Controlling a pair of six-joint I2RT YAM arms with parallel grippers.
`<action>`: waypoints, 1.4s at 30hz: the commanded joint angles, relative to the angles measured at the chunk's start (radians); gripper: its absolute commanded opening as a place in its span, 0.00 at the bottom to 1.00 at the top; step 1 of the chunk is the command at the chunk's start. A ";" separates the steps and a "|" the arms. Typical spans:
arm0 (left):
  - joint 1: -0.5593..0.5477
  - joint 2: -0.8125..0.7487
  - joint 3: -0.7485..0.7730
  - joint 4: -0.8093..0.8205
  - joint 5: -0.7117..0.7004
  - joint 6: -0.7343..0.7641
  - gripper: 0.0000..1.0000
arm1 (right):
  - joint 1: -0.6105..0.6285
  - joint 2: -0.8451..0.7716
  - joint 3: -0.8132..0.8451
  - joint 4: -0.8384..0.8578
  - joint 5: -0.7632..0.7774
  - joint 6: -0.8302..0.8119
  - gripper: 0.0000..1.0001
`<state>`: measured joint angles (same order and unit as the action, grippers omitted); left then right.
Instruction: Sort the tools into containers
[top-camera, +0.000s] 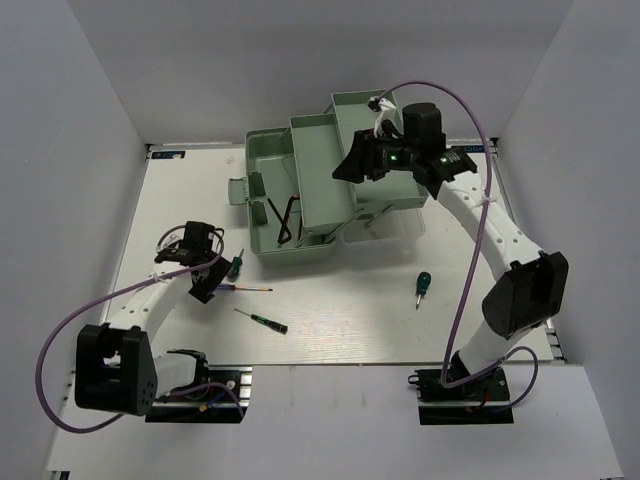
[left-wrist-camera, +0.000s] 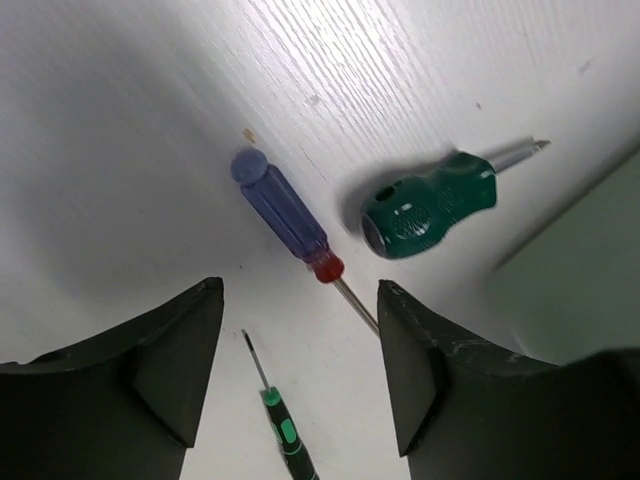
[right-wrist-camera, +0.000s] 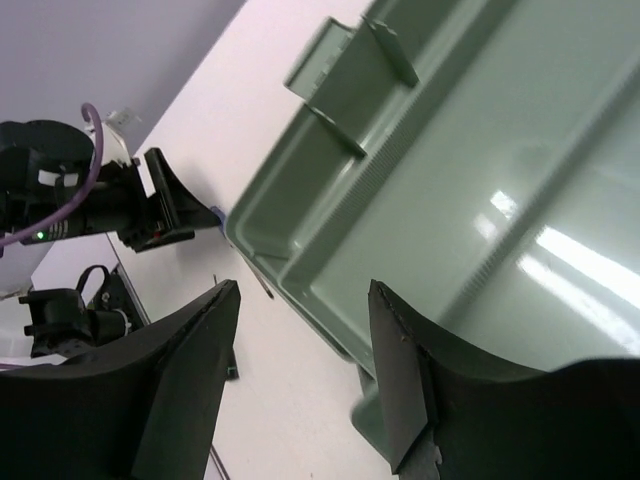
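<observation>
Top view: toolbox (top-camera: 262, 190) unfolded on the tabletop (top-camera: 350, 330), hex keys (top-camera: 285, 215) already in its lower tray. Left claw (top-camera: 207, 285) hangs over loose tools; right claw (top-camera: 350, 168) hovers over the upper tier (top-camera: 330, 175).

Left wrist: jaws parted, empty, framing the blue-purple screwdriver (left-wrist-camera: 285, 222), the likely pick; stubby green screwdriver (left-wrist-camera: 428, 205) just beside.

Right wrist: jaws parted, nothing held, above bare tier floor.
</observation>
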<state>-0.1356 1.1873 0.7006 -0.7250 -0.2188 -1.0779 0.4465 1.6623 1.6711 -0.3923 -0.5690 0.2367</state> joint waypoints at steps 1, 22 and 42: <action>0.027 0.026 0.005 0.039 0.012 0.029 0.73 | -0.040 -0.050 -0.054 0.033 -0.035 0.029 0.60; 0.088 0.305 0.099 0.101 0.022 0.131 0.18 | -0.157 -0.176 -0.142 0.033 -0.133 0.020 0.60; 0.039 0.085 0.560 0.142 0.438 0.456 0.00 | -0.266 -0.536 -0.436 -0.512 0.012 -0.657 0.00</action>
<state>-0.0807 1.1786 1.1709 -0.7021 0.0383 -0.7063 0.1902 1.1477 1.2953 -0.7773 -0.6273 -0.3340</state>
